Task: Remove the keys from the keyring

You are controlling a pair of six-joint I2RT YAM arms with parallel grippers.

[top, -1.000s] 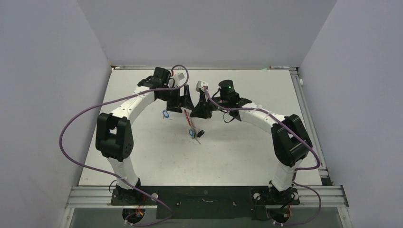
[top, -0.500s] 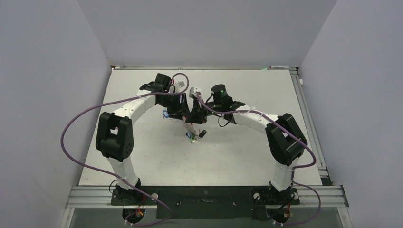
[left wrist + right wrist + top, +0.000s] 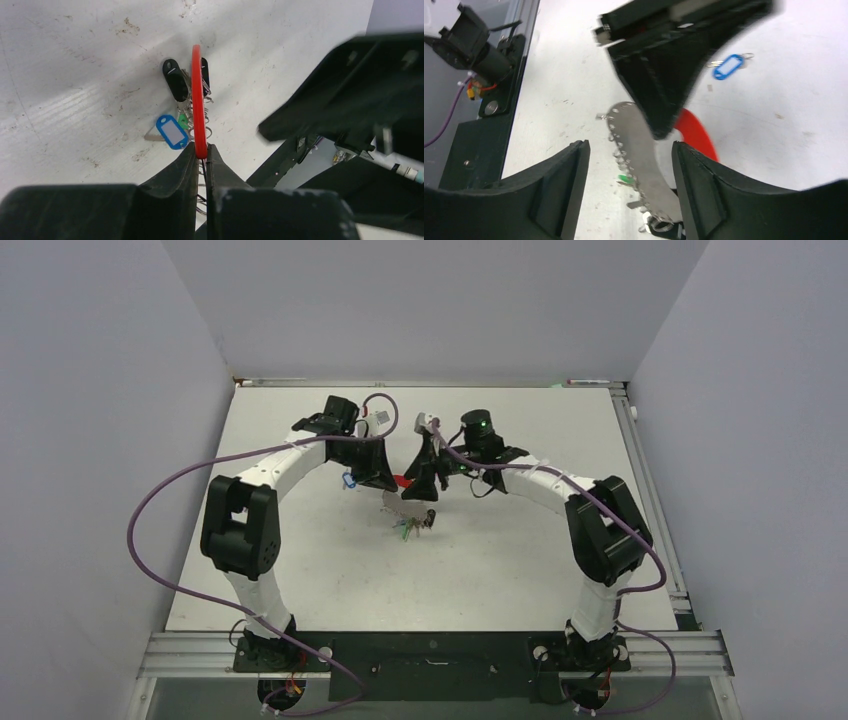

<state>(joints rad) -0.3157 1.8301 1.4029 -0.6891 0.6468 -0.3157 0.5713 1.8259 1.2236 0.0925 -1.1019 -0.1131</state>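
Note:
The keyring (image 3: 198, 100) is a thin loop, red on one side and silvery-grey (image 3: 639, 150) on the other. My left gripper (image 3: 201, 150) is shut on its red part (image 3: 403, 481), holding it edge-on above the table. The keys (image 3: 415, 525) hang from the ring's low end, with black tags (image 3: 175, 85), a blue tag (image 3: 171, 132) and a green tag (image 3: 625, 179). My right gripper (image 3: 629, 170) stands open, the silvery part between its fingers (image 3: 704, 190) and apart from both. In the top view the right gripper (image 3: 425, 480) faces the left gripper (image 3: 380, 475) closely.
A loose blue-tagged key (image 3: 348, 480) lies on the white table (image 3: 500, 560) just left of the left gripper, and shows too in the right wrist view (image 3: 729, 66). Grey walls enclose the table on three sides. A metal rail (image 3: 440, 645) runs along the near edge.
The left gripper has closed on the ring's red part. The right gripper, shut on the ring before, has opened and let go. The key bunch hangs in about the same place as before.

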